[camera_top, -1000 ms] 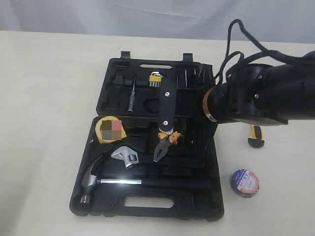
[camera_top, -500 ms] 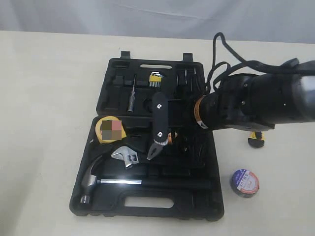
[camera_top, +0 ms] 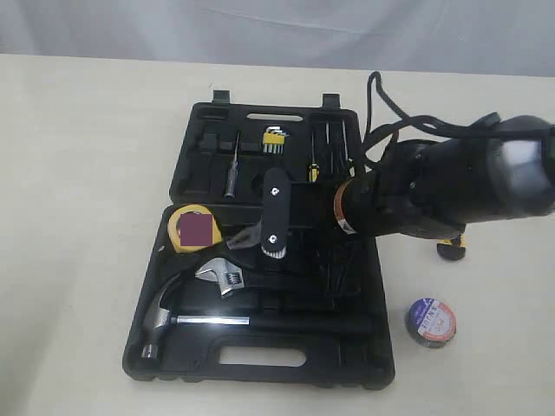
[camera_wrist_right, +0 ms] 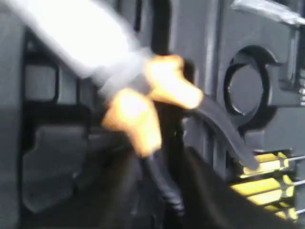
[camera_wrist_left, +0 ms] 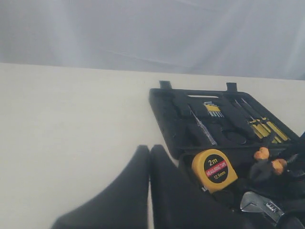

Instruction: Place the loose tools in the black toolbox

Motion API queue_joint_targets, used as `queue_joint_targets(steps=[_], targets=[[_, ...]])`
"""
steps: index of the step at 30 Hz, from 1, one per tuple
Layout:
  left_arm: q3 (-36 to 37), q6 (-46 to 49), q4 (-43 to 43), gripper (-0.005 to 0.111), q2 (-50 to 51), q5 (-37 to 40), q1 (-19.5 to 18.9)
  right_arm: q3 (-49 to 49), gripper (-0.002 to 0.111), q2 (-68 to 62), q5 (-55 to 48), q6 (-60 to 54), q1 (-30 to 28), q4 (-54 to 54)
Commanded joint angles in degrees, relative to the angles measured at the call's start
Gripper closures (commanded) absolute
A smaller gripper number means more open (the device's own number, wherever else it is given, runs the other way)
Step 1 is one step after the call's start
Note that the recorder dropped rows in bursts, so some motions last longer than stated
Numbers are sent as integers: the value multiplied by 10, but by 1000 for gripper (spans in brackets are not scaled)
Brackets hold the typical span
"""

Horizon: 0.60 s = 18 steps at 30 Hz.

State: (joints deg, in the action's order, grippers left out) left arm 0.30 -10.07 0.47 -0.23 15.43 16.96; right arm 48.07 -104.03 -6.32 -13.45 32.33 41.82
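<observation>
The black toolbox (camera_top: 260, 360) lies open on the table, and its lid (camera_wrist_left: 164, 102) also shows in the left wrist view. My right gripper (camera_top: 273, 245) hangs over the box's middle, closing on the orange-and-black pliers (camera_top: 245, 237), whose steel nose points left. In the blurred right wrist view, one pliers (camera_wrist_right: 138, 119) handle runs between the fingers of that gripper (camera_wrist_right: 159, 157). The yellow tape measure (camera_top: 194, 230) (camera_wrist_left: 214, 169) sits in the box. The tape roll (camera_top: 431, 321) lies on the table to the right. The utility knife (camera_top: 451, 249) peeks out under the right arm. My left gripper (camera_wrist_left: 149, 148) is shut and empty.
A steel hammer (camera_top: 165, 316) and an adjustable wrench (camera_top: 221, 276) rest in the box's front half. Screwdrivers (camera_top: 314, 172) and hex keys (camera_top: 274, 139) sit in the lid. The right arm's body (camera_top: 451, 186) and cables stretch over the box's right edge.
The right gripper has moved left across the box and its jaws have narrowed. The pliers swung with it, so the nose now points left toward the tape measure.
</observation>
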Motion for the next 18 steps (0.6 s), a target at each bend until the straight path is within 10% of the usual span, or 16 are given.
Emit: queue_joint_targets(steps=[1, 9, 18], targets=[[-3, 0, -5, 107, 2, 2, 3, 11, 93, 29, -16, 32, -1, -68], [-3, 0, -5, 107, 2, 2, 3, 11, 93, 68, -139, 71, -1, -109], [-3, 0, -5, 107, 2, 2, 3, 11, 93, 69, -35, 167, -1, -109]])
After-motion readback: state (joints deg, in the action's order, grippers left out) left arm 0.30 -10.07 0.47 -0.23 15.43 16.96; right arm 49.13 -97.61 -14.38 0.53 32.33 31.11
